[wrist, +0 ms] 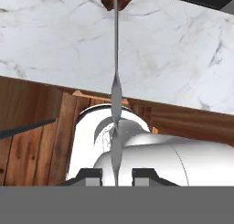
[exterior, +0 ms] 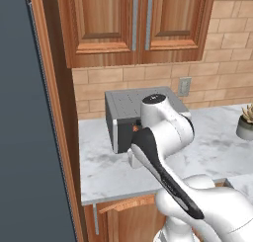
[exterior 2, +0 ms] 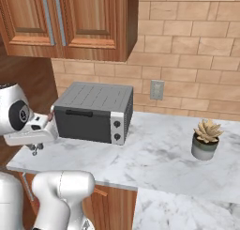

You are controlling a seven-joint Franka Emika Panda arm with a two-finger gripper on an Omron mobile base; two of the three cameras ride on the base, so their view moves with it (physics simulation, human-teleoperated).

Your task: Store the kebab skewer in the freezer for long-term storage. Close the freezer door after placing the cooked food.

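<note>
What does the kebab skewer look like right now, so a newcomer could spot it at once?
Start at the white marble counter and the wooden cabinet front below its edge. Across both, in the hand view, runs the kebab skewer, held in the shut gripper. It is a thin grey metal stick ending in a reddish-brown meat chunk, unlike anything nearby.

Both base cams sit behind the arm, L and R, facing the marble counter [exterior: 108, 172] w/ toaster oven [exterior 2: 93, 112]; hand cam looks close along the gripper [wrist: 116, 176] at counter edge.

Toaster oven [exterior: 129, 118] — perhaps — behind white arm [exterior: 165, 152]
</note>
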